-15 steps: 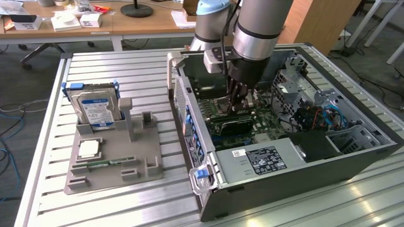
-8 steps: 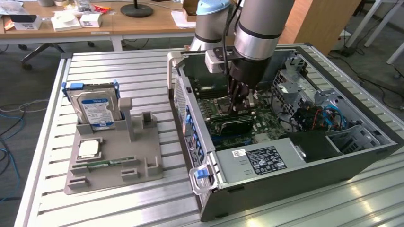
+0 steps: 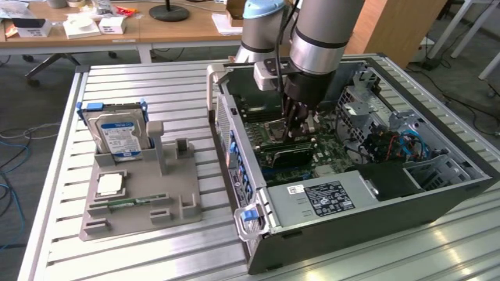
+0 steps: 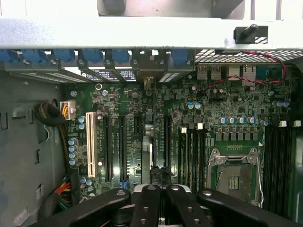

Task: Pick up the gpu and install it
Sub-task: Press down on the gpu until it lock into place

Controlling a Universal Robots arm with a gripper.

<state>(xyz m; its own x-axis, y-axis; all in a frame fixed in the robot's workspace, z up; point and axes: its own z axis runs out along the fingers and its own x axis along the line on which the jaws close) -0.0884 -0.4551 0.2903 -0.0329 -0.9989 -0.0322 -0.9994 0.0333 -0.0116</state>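
The gpu (image 3: 286,154) is a thin black card standing on edge on the motherboard (image 3: 332,153) inside the open computer case (image 3: 406,202). My gripper (image 3: 299,133) reaches down into the case and is shut on nothing. In the wrist view the gpu (image 4: 147,146) appears edge-on, running between the black expansion slots from my gripper (image 4: 158,189) toward the case's rear wall, where its metal end bracket (image 4: 147,78) sits. Whether the card is fully seated in its slot cannot be told.
On the exterior view's left, a grey holder (image 3: 168,199) carries a silver hard drive (image 3: 116,132), a processor chip (image 3: 110,185) and a green memory stick (image 3: 129,202). The open processor socket (image 4: 235,175) and a white slot (image 4: 91,142) flank the card. Drive cages and cables (image 3: 394,143) crowd the case's far side.
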